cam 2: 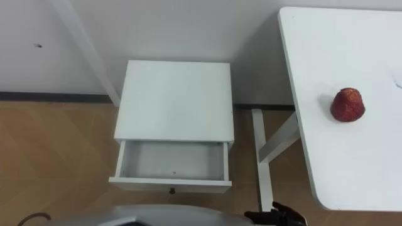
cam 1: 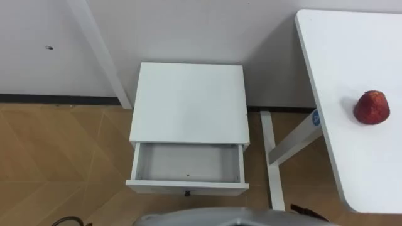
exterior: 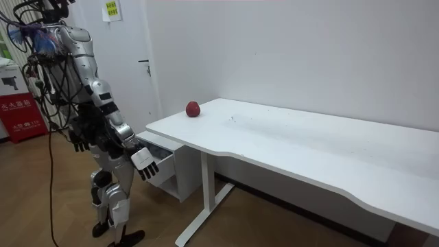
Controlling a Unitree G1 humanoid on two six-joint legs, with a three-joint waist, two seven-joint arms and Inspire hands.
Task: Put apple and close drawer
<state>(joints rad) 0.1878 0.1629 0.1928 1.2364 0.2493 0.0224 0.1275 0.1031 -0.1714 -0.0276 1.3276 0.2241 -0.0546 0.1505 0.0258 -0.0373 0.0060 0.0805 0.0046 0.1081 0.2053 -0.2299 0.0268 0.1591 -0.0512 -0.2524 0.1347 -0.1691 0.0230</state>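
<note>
**Apple on the table, drawer open, hands empty**

The robot stands on the wood floor (cam 1: 56,157), right in front of a small white cabinet (cam 1: 190,100). Its right hand (exterior: 145,162) hangs low by its side. The fingers are loose and hold nothing. Its left hand (exterior: 78,142) hangs down on the other side of its body. I cannot tell how that hand is held, but there is no apple in it.

Closest to the robot is the drawer (cam 1: 186,164). It is pulled out toward the robot, and it looks bare inside. A little dark knob (cam 1: 186,193) sits on its front. Behind the drawer is the flat top of the cabinet, with nothing on it. The cabinet stands against the wall.

Off to the robot's right is a big white table (cam 1: 352,56). The red apple (cam 1: 371,107) sits on it, well apart from the drawer and not far from the table's near edge.

So the first step is in hand, I think: getting the apple. It is not yet picked up.

Next, the right hand likely needs to lift up and reach out to the right, over the table. It should open wide and wrap around the apple. The apple is round and may roll if it gets bumped, so a gentle grab from above seems best. Then it goes into the drawer, and the drawer gets a push shut.
</note>
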